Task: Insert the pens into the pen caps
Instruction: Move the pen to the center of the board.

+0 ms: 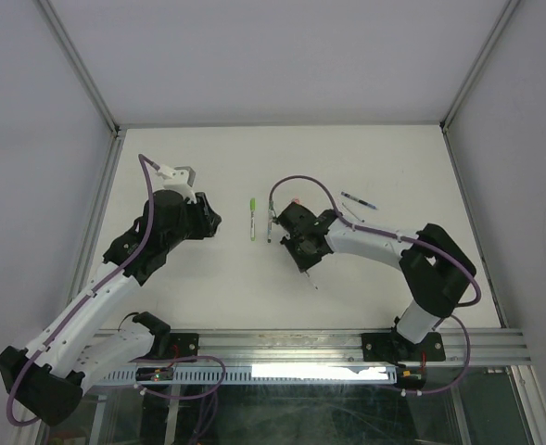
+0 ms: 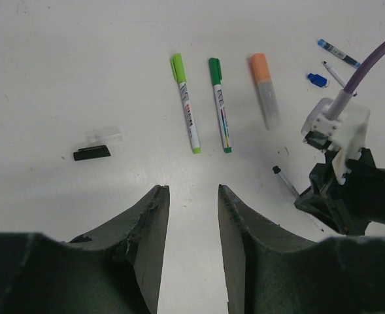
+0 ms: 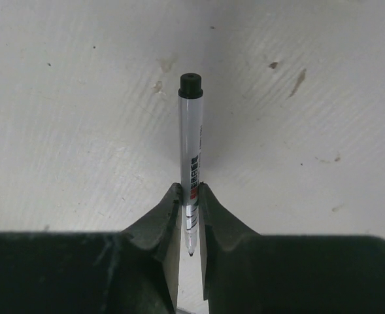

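Clamping the pale barrel of the black-ended marker [image 3: 191,137], the right tool [image 3: 189,193] has its jaws closed on it. The blunt black end points away from the wrist, and what looks like the nib is tucked back between the fingers [image 3: 159,222]. The left tool [image 2: 192,190] hangs with jaws apart, holding nothing. Ahead of it the black cap [image 2: 91,154] lies on the worktop [image 2: 61,59], well apart from the lime green marker [image 2: 185,104], dark green marker [image 2: 220,108] and orange-capped marker [image 2: 265,91], all capped. Judging from this, the left tool should take the cap squarely, and the nib end needs exposing and lining up straight before any push.
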You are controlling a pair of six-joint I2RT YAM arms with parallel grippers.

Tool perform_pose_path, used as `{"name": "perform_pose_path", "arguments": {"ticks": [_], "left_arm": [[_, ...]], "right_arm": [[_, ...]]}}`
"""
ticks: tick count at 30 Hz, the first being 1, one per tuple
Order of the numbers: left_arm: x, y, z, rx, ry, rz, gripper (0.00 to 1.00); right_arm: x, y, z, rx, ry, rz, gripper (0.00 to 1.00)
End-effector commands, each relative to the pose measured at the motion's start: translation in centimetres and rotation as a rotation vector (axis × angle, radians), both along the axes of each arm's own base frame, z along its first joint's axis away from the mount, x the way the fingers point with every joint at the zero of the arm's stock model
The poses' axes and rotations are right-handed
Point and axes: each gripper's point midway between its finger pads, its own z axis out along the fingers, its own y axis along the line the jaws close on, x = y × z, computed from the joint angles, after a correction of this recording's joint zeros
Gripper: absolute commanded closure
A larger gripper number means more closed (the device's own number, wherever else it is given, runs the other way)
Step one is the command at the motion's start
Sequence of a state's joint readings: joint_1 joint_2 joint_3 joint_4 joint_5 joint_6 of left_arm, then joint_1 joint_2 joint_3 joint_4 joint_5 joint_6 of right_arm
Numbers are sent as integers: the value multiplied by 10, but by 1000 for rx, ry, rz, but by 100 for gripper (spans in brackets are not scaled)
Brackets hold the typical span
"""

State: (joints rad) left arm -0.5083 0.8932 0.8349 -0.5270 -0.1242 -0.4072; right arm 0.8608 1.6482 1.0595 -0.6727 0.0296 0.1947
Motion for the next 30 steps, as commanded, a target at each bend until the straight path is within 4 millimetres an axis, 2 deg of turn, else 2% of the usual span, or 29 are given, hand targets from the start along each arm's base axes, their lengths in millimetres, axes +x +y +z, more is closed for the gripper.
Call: {"name": "perform_pose_path", "arguments": {"ticks": [1, 6, 10, 13, 19, 25, 30], "left_arm": [[3, 2, 11, -40, -27, 31, 64], [2, 6, 18, -34, -41, 38, 64], [-2, 14, 26, -30, -67, 62, 64], [-6, 20, 29, -26, -82, 76, 64], [-9, 23, 26, -14, -76, 79, 64], [-8, 17, 19, -8, -50, 52, 64], [-7, 15, 19, -1, -50, 34, 64]], "right_arm": [[11, 30, 3, 17, -93, 12, 84], [4, 60, -2, -5, -116, 148, 84], [-3, 68, -12, -68, -118, 317, 81], [-13, 71, -19, -65, -86, 426, 73], [-33, 61, -31, -86, 30, 536, 63], [-50, 45, -38, -104, 107, 532, 62], [-59, 34, -37, -95, 116, 522, 63]]}}
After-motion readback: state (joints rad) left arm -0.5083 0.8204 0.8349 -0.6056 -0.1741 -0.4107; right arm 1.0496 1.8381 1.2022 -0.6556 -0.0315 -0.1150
